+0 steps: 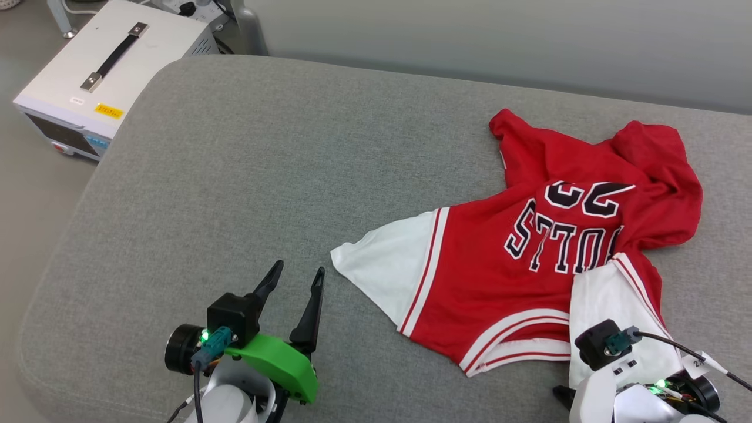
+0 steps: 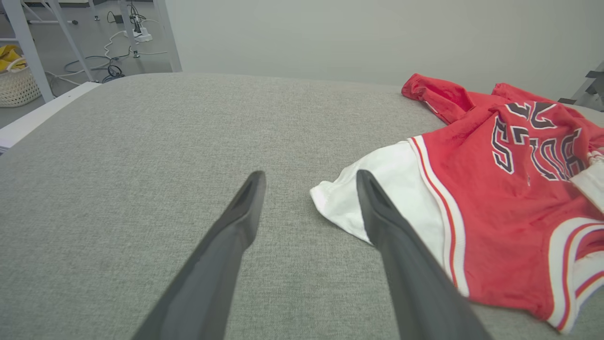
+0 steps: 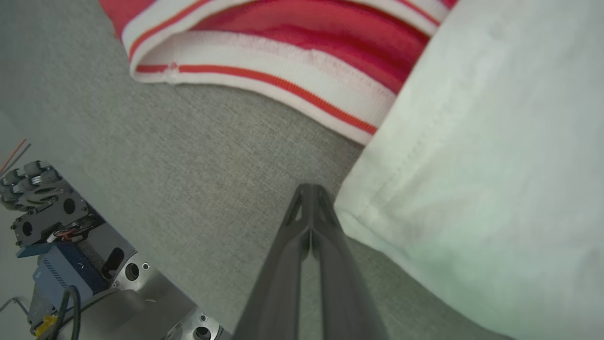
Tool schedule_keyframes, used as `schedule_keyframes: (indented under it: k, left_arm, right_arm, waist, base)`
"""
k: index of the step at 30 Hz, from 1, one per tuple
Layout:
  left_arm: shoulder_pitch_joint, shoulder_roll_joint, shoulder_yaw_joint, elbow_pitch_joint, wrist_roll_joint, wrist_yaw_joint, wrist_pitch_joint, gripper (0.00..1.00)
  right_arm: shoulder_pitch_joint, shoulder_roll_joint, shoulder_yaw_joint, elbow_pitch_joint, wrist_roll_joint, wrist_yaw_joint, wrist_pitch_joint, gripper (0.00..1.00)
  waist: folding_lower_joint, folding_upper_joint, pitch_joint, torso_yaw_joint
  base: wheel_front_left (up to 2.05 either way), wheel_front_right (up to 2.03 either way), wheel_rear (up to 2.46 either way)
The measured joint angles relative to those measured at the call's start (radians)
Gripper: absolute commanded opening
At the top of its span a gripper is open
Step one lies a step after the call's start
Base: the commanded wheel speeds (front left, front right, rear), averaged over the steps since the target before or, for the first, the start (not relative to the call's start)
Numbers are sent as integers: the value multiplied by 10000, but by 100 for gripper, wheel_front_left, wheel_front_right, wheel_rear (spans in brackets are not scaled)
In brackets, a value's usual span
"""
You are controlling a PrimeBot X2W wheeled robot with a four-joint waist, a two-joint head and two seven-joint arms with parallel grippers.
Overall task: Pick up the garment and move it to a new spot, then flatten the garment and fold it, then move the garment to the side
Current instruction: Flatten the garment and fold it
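The garment point(image 1: 529, 264) lies crumpled on the right half of a grey padded surface point(image 1: 235, 176), lettering side up. One white sleeve point(image 1: 388, 264) spreads toward the middle, and the other sleeve point(image 1: 611, 299) is folded over its near right part. My left gripper point(image 1: 296, 276) hovers open just left of the spread sleeve, nothing between its fingers; the left wrist view shows that gripper point(image 2: 309, 177) beside the sleeve's edge point(image 2: 339, 203). My right gripper point(image 3: 309, 189) is shut with its tips over bare grey fabric, right beside the hem of the white sleeve point(image 3: 472, 165) and below the striped trim point(image 3: 264, 71).
A white equipment box point(image 1: 111, 64) with a black handle stands on the floor off the surface's far left corner. A pale wall runs behind. The surface's left half is bare. The robot's wheeled base point(image 3: 52, 222) sits below the near edge. A basket point(image 2: 16, 85) and cables lie on the floor.
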Motion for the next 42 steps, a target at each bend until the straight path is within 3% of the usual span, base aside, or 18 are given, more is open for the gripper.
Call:
schedule_keyframes:
  k: [9, 15, 21, 26, 34, 35, 36, 42]
  left_arm:
    - [54, 150, -4, 59, -77, 84, 52, 100]
    - [160, 207, 4, -33, -107, 150, 71, 100]
    - [156, 255, -10, -138, -148, 180, 102, 100]
    - [141, 259, -29, -142, -150, 180, 100, 100]
    - [137, 251, -84, -104, -167, 178, 84, 100]
    - [136, 253, -86, -102, -167, 178, 82, 100]
    - [136, 253, -86, -102, -176, 178, 81, 100]
    - [134, 255, -128, -113, -178, 180, 71, 100]
  right_arm:
    - [-93, -178, -890, -1057, 192, 10, -581, 0]
    - [-454, -627, -2552, -2243, 550, 10, -161, 0]
    - [-668, -1064, -4004, -2362, 748, 10, 23, 0]
    - [-645, -1139, -4397, -2261, 717, 10, -123, 0]
    - [-462, -817, -3979, -2414, 832, 10, -280, 0]
    - [-418, -779, -3841, -2493, 934, 10, -222, 26]
    - [-374, -736, -3731, -2558, 1058, 10, -125, 100]
    - [-26, -667, -2600, -3150, 1730, 10, 966, 100]
  waist:
    - [0, 0, -461, -586]
    - [0, 0, -655, -1223]
    - [0, 0, -633, -1773]
    - [0, 0, -451, -1911]
    - [0, 0, -432, -1751]
    - [0, 0, -443, -1714]
    - [0, 0, -451, -1682]
    - [0, 0, -425, -1422]
  base:
    - [0, 0, 0]
    - [0, 0, 0]
    - [0, 0, 0]
    - [0, 0, 0]
    - [0, 0, 0]
    - [0, 0, 0]
    - [0, 0, 0]
    - [0, 0, 0]
